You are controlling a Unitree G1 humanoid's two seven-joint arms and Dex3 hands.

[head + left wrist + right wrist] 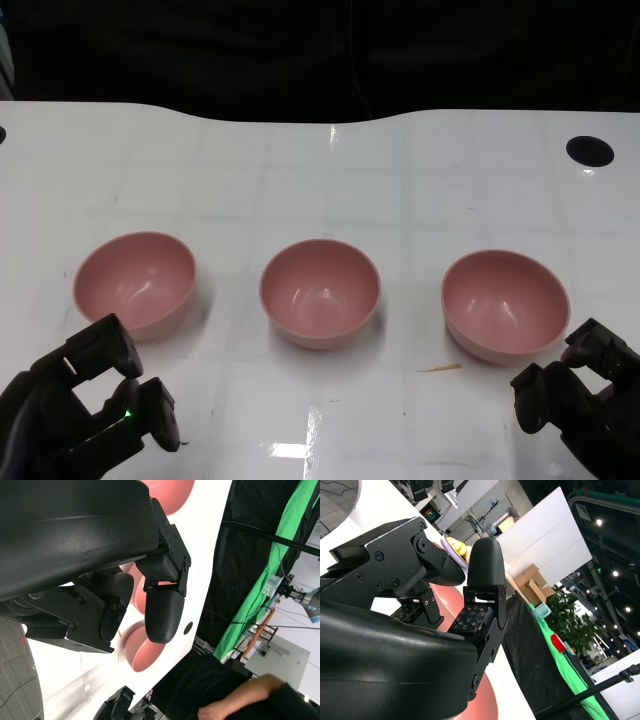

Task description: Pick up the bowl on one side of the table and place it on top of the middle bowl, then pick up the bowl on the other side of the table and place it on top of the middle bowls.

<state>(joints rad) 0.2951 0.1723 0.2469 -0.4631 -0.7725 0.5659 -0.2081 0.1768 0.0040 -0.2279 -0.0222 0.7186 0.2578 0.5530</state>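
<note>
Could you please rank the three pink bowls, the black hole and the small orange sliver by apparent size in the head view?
1. Left bowl, middle bowl, right bowl: alike.
2. Black hole.
3. Orange sliver.

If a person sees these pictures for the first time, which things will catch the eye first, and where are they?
Three pink bowls stand in a row across the white table: the left bowl, the middle bowl and the right bowl, all upright and apart. In the near corners wait the black left hand and right hand, both holding nothing. A small tan sliver lies beside the right bowl.
</note>
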